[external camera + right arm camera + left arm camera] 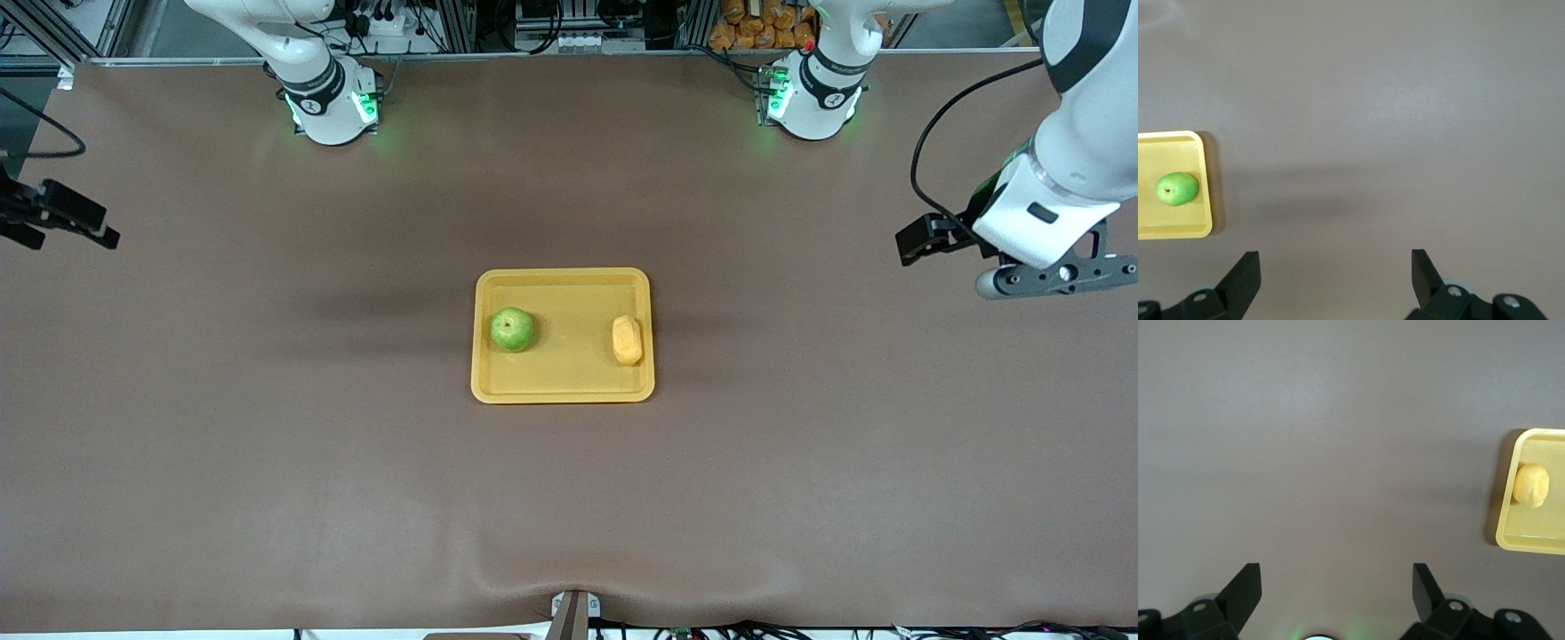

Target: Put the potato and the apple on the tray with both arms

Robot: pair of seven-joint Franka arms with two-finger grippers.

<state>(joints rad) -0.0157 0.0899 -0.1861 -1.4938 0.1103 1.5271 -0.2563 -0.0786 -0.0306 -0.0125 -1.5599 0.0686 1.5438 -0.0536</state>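
With the round green apple [513, 329] and oblong yellow-orange potato [627, 340] resting in the shallow yellow plastic tray [563, 389], the empty, spread-fingered left gripper [1337, 587] and right gripper [1335, 267] over bare table at their own ends should simply stay clear.

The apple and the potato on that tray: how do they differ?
The apple is round and bright green; the potato is oblong and yellow-orange. The apple looks slightly bigger than the potato. The apple lies toward the right arm's end of the tray, the potato toward the left arm's end. Both rest in the tray, untouched.
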